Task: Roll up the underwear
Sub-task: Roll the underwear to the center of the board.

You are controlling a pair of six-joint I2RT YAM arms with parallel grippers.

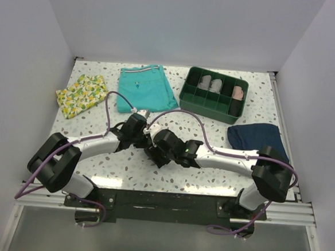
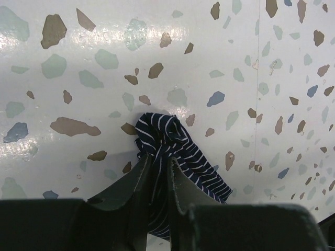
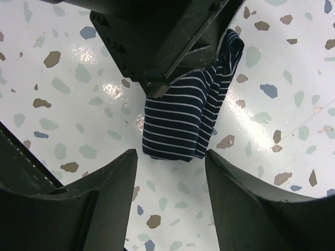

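Underwear (image 3: 178, 123) on table (image 1: 124, 169) centre; behind it, left to right: patterned cloth (image 1: 81, 95), shorts (image 1: 144, 86), compartment tray (image 1: 206, 112); folded garment (image 1: 256, 136) at right edge, before the tray

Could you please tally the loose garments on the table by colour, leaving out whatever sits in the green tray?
Yellow: 1, the lemon-print cloth
Teal: 1, the teal shorts
Plain navy: 1, the plain navy garment
Navy with pale stripes: 1, the underwear
Total: 4
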